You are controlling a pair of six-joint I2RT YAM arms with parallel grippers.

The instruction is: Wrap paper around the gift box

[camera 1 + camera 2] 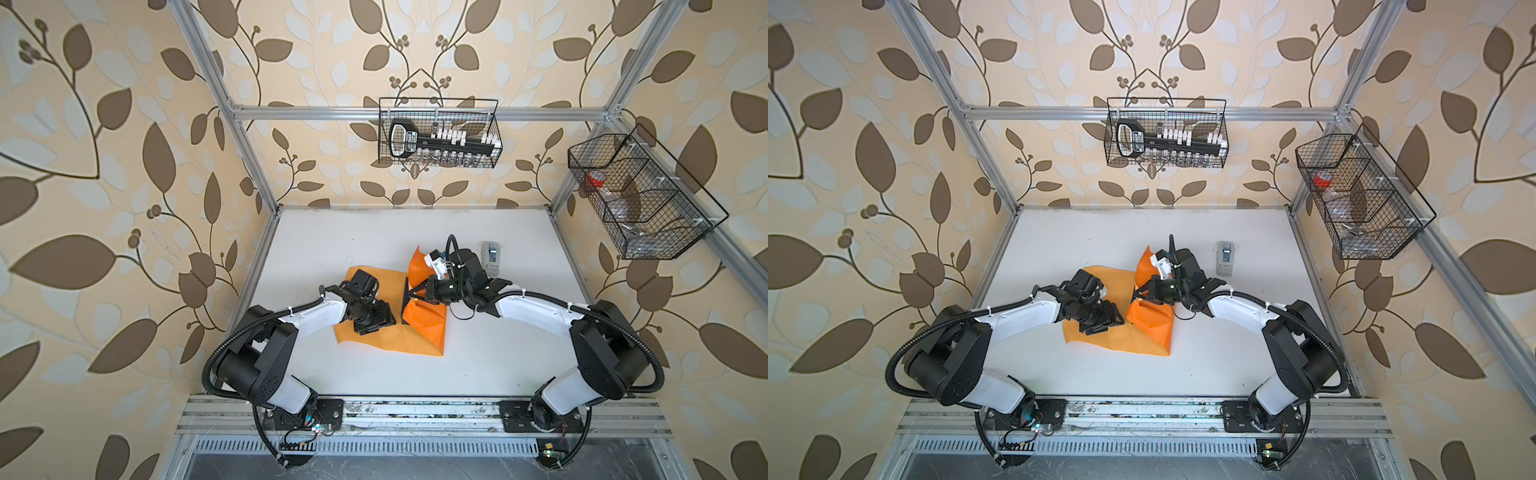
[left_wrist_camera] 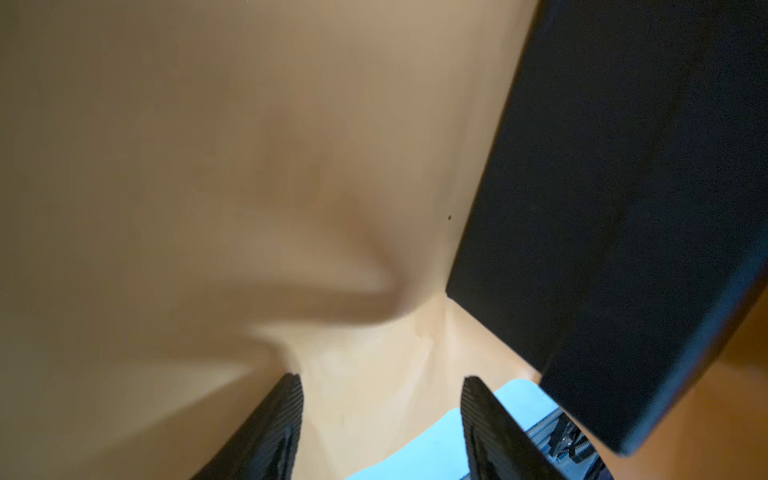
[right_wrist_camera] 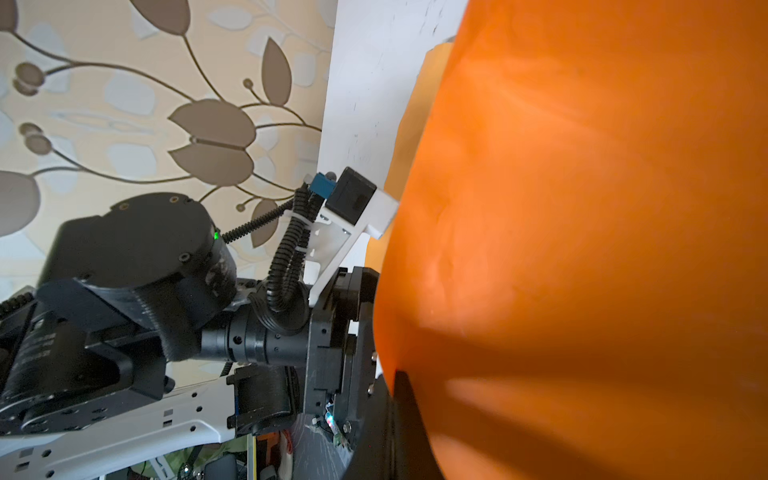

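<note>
The orange paper (image 1: 382, 341) (image 1: 1113, 338) lies mid-table, and its right part is lifted up against the black gift box (image 1: 404, 305) (image 1: 1134, 296). My right gripper (image 1: 412, 293) (image 1: 1140, 293) reaches in from the right and is shut on the raised paper at the box's top edge. In the right wrist view the paper (image 3: 582, 208) fills most of the picture and both dark fingers show. My left gripper (image 1: 390, 320) (image 1: 1119, 320) (image 2: 382, 378) hovers low over the flat paper (image 2: 208, 166) just left of the box (image 2: 623, 187). Its jaws stand apart over the paper's edge.
A grey tape dispenser (image 1: 491, 257) (image 1: 1225, 257) stands on the white table (image 1: 332, 249) behind the right arm. A wire basket (image 1: 440, 133) hangs on the back rail and another basket (image 1: 644, 195) on the right frame. Aluminium posts bound the table.
</note>
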